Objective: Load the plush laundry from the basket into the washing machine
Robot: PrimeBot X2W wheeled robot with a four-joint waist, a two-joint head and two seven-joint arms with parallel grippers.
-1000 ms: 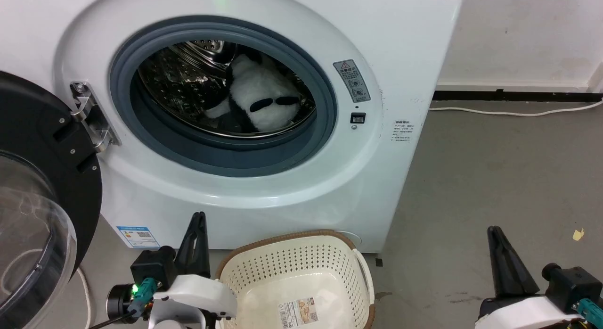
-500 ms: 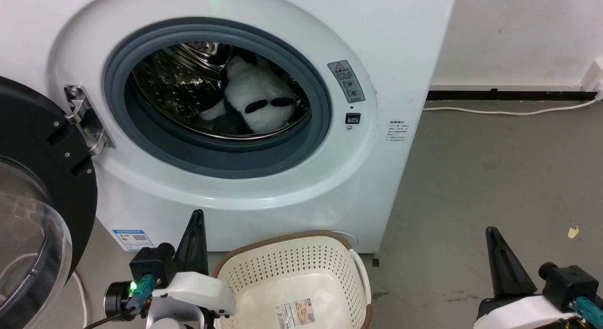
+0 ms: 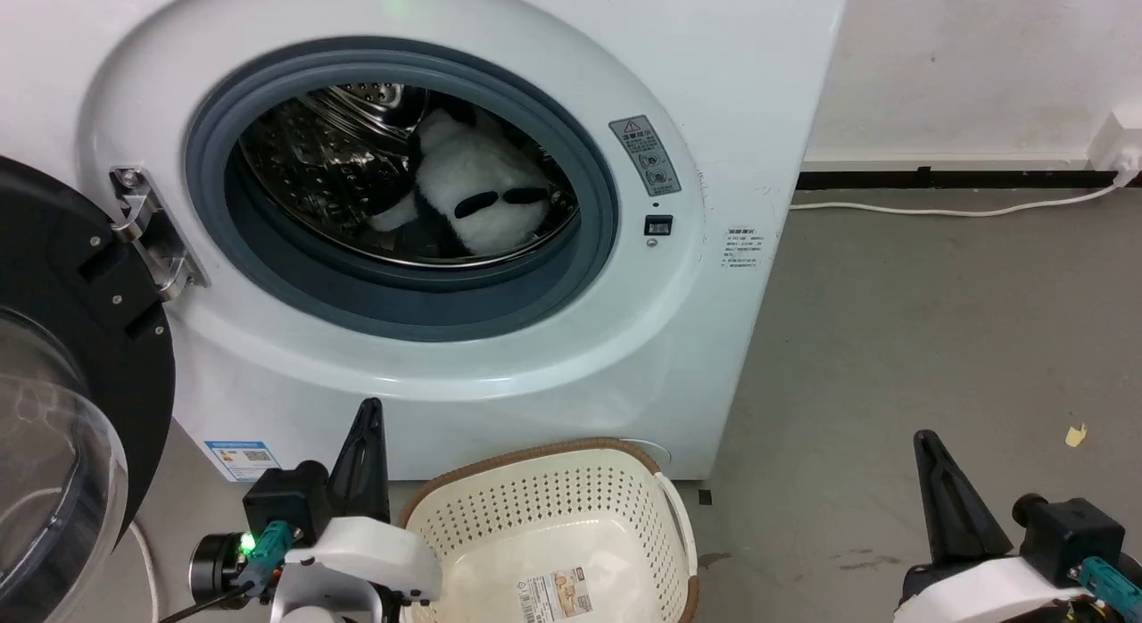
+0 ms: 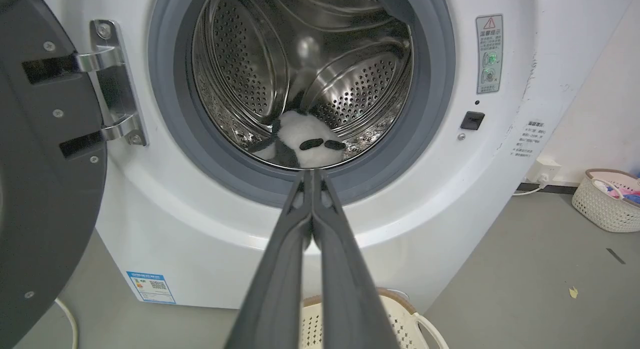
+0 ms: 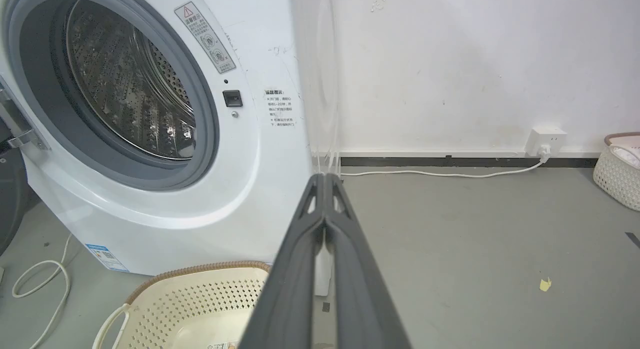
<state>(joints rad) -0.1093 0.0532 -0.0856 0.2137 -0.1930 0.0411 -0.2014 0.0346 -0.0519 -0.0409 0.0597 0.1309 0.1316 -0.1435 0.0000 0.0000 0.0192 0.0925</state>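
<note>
plush lying inside washer drum | basket sitting on floor before washer | door hanging open at left | left gripper fingers pressing together, gripping nothing, beside basket | right gripper likewise closed, gripping nothing

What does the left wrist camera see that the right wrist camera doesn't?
Left wrist camera, not the right: the panda toy lying in the drum, and the left hand, shut. Right wrist camera, not the left: the right hand, shut, and the smooth floor of the basket. Both: the washing machine with its round opening, its warning sticker, and the basket's brown rim.
</note>
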